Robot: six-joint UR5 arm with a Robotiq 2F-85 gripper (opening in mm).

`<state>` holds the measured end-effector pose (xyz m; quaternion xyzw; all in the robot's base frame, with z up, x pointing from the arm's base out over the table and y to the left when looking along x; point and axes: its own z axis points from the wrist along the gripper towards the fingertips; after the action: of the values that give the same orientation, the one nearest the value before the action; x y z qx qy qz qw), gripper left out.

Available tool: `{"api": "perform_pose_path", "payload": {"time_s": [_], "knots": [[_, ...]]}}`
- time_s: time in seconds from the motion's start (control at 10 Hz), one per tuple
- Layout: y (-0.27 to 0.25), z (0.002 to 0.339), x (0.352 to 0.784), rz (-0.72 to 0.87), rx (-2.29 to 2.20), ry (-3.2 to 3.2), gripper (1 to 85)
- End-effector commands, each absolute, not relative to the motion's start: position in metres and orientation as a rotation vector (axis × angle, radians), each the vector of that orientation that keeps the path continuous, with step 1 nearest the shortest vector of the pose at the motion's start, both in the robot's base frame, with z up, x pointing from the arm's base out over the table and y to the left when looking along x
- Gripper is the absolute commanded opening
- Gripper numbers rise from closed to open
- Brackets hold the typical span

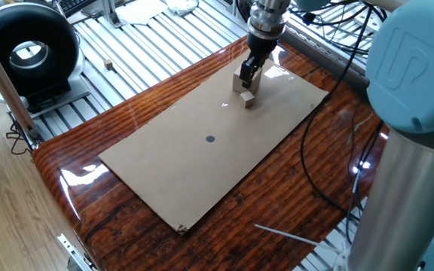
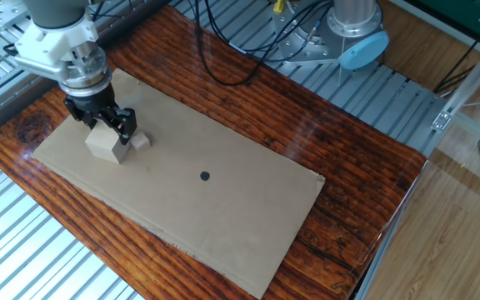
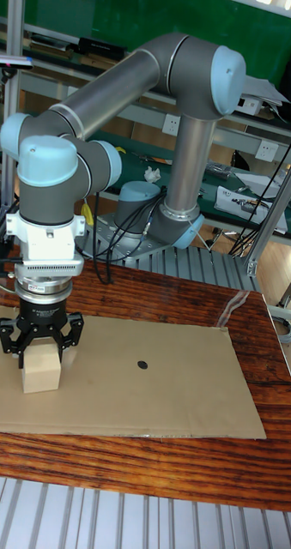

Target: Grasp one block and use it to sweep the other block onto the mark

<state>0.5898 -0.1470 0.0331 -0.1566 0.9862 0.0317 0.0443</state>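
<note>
Black two-finger gripper [image 2: 102, 125] is closed on the larger pale tan wooden cube [image 2: 104, 142] — fingers clamp it on opposite sides, jaws only as wide as the cube. Same grip shows in the tall fixed view: gripper [image 3: 40, 336] straddling the big cube [image 3: 41, 369], whose base appears to sit on the flat brown cardboard sheet [image 3: 162, 395].

The small pale tan wooden cube [image 2: 141, 141] sits on the cardboard [image 2: 223, 217] just beside the big one, on the side facing the mark; from this view I can't tell if the two touch. In one fixed view the big cube [image 1: 243, 83] is directly behind the small cube [image 1: 248, 100], gripper [image 1: 248, 69] above it; they look touching or nearly so. Small cube isn't visible in the tall fixed view — hidden behind the big cube or gripper.

The small round dark grey dot [image 2: 205, 176] is near the middle of the cardboard, well apart from both cubes. Also seen at [image 1: 210, 138] and [image 3: 142, 364]. Nothing on it.

Cardboard [image 1: 164, 173] lies flat on the glossy dark red-brown wooden table [image 1: 74, 162]. Black cables [image 2: 223, 58] trail across the table's far side. A round black device [image 1: 27, 53] stands off the table at upper left in one fixed view.
</note>
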Motion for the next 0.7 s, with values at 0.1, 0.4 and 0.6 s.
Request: {"api": "perform_pose_path", "payload": {"time_s": [0.1, 0.4, 0.6], "knots": [[-0.144, 0.030, 0.581, 0.125, -0.475, 2.994, 49.0], [-0.142, 0.037, 0.564, 0.163, -0.464, 3.025, 49.0], [-0.144, 0.037, 0.564, 0.150, -0.463, 3.029, 48.0]]}}
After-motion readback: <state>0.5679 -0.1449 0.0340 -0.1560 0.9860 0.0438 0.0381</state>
